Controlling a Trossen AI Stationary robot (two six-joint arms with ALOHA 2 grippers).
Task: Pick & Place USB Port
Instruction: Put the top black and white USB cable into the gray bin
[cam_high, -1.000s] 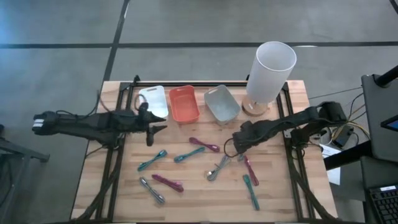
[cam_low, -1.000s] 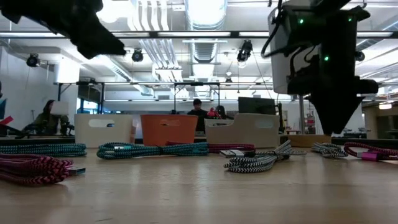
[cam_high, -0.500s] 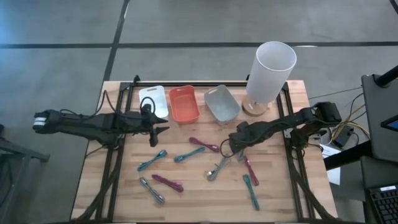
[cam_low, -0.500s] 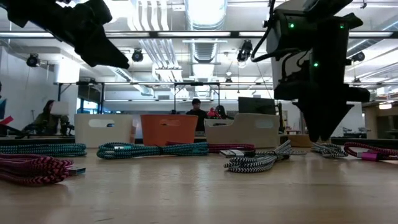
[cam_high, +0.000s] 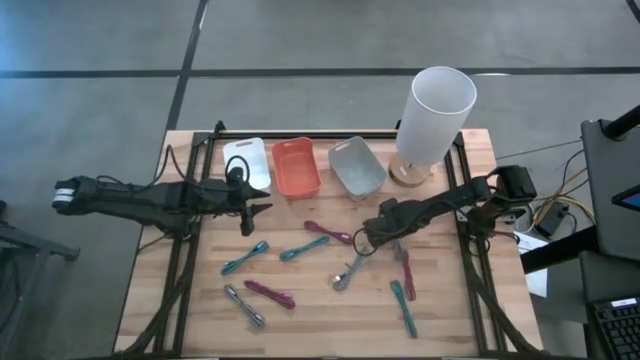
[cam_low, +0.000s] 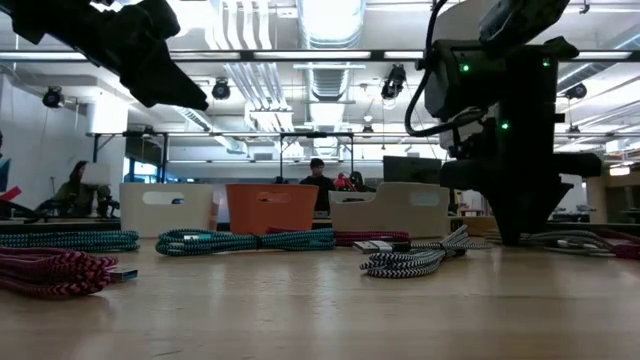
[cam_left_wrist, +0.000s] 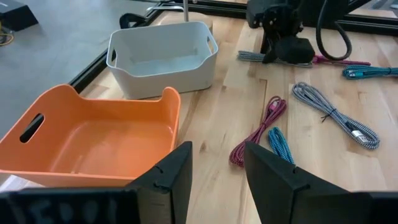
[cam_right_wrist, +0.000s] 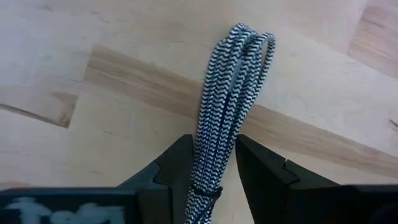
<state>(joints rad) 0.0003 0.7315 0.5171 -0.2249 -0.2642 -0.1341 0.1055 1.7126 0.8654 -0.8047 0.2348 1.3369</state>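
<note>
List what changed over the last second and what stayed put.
The right gripper slid leftward and came down to the table; its open fingers now straddle the black-and-white cable, not yet closed on it. The left gripper moved slightly toward the table's middle, then stopped, open and empty. The maroon cable beside the right gripper was nudged rightward; the other cables and the three bins did not move.

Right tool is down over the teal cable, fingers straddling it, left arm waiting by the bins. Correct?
Not teal. The right wrist view shows the right tool straddling the black-and-white cable. The rest holds: it is down at the table, and the left tool waits by the bins.
</note>
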